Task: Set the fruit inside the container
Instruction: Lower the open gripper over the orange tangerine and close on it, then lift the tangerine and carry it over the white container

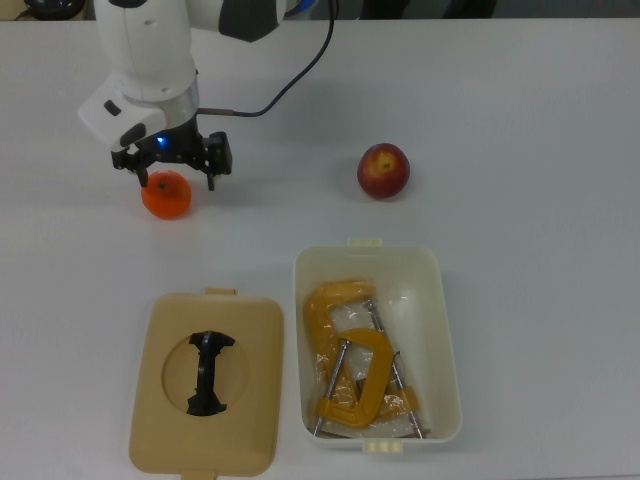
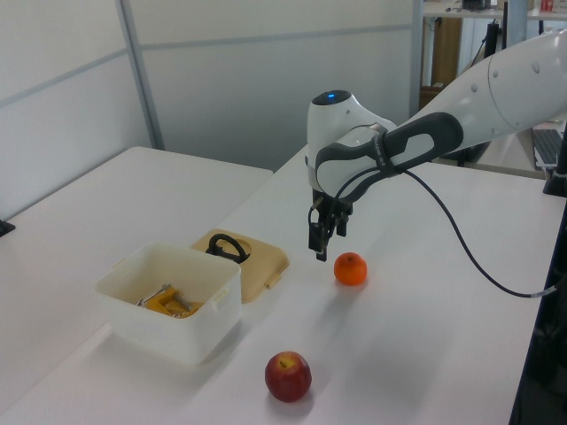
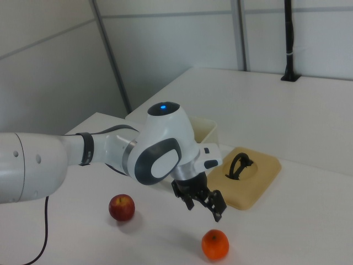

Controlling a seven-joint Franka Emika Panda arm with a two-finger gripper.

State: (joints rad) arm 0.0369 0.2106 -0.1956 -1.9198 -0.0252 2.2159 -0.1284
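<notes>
An orange mandarin (image 1: pixel 166 198) lies on the white table at the top view's left. My gripper (image 1: pixel 177 183) hangs open just above it, one finger on each side, touching nothing. In the left view the gripper (image 2: pixel 324 247) hangs up and to the left of the mandarin (image 2: pixel 351 269). A red-and-yellow apple (image 1: pixel 383 170) sits apart at the top view's centre right. The white container (image 1: pixel 447 330) stands at the front, holding yellow C-clamps (image 1: pixel 348 360). The right view shows the gripper (image 3: pixel 204 210) above the mandarin (image 3: pixel 214 244), with the apple (image 3: pixel 122 207) to the right view's left.
A flat tan lid (image 1: pixel 160 400) with a black handle (image 1: pixel 207 373) lies beside the container at the top view's lower left. My white arm (image 2: pixel 416 142) reaches in from the left view's right, trailing a black cable (image 2: pixel 461 257).
</notes>
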